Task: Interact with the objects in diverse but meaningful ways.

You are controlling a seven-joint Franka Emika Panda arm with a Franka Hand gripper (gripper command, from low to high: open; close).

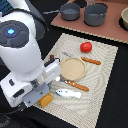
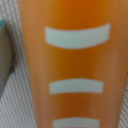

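A yellow-orange part of my gripper is at the near edge of the striped mat. In the wrist view it [image 2: 75, 65] fills the picture, very close, orange with pale curved bars. It is fixed to my gripper, by the arm's white body. A red tomato [image 1: 86, 46] sits on the far part of the mat. One knife with a brown-orange handle lies by the tomato, and another [image 1: 76, 85] lies at the near rim of a round wooden plate [image 1: 73, 68]. A white-and-blue oblong piece [image 1: 67, 92] lies beside the gripper part.
Two grey pots [image 1: 70, 12] [image 1: 95, 14] stand on a brown board at the back. A light bowl [image 1: 124, 19] is at the exterior view's right edge. The striped mat [image 1: 102, 85] lies on a dark table. A grey-teal shape [image 2: 4, 55] shows at the wrist view's edge.
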